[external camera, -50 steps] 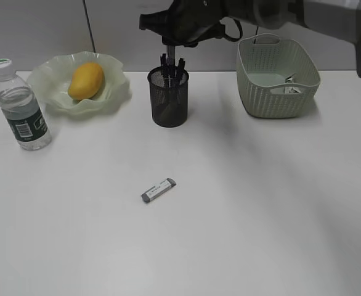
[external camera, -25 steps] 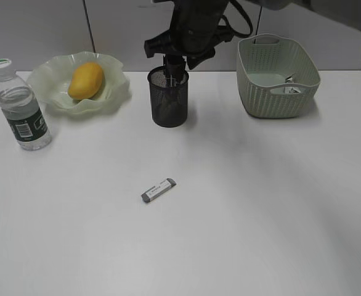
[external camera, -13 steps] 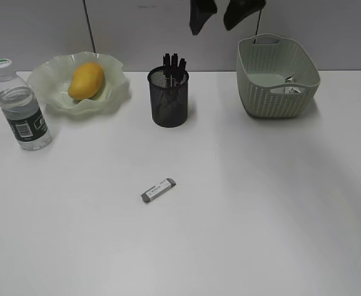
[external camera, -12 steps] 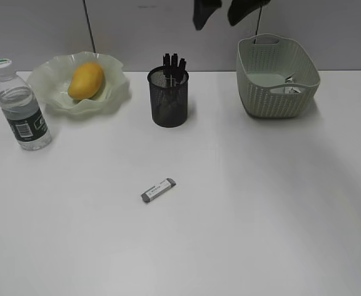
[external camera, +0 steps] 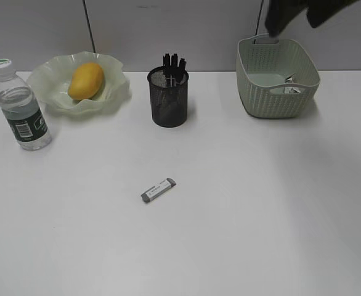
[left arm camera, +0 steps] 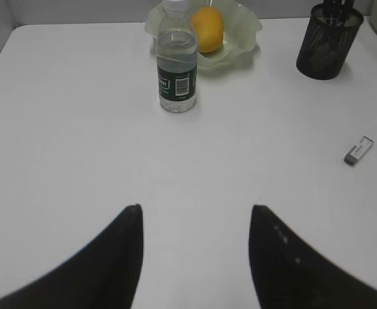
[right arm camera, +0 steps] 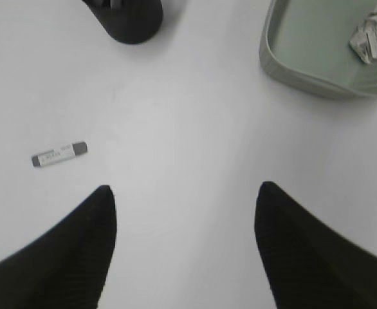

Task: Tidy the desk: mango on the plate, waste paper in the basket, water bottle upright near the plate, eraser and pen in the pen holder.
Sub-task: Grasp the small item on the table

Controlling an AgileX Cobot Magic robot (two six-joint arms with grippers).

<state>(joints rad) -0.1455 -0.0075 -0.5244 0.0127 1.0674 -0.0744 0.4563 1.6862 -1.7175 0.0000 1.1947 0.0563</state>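
Right gripper (external camera: 299, 15) spread wide, holding nothing, upper right of frame above pale green woven basket (external camera: 278, 77). Small grey-white rectangular eraser (external camera: 158, 190) flat on white desk (external camera: 242, 209), lower centre. Left gripper (left arm camera: 195, 257) apparently parted, empty.

1. The mango (external camera: 85, 80), smooth and yellow-orange, lies in the plate (external camera: 116, 92), a pale green wavy-rimmed dish near the surface's (external camera: 230, 234) far left corner.
2. The water bottle (external camera: 20, 108), clear with a dark green label and pale cap, stands upright just beside the plate, nearer the left edge.
3. The pen holder (external camera: 169, 97), a black mesh cup, stands at the middle of the far edge with dark pens (external camera: 173, 63) sticking out.
4. The waste paper (right arm camera: 367, 37), crumpled white, lies inside the basket (external camera: 254, 92) near the far right corner.
5. The eraser (external camera: 158, 190), a small grey-and-white bar, lies flat mid-surface.
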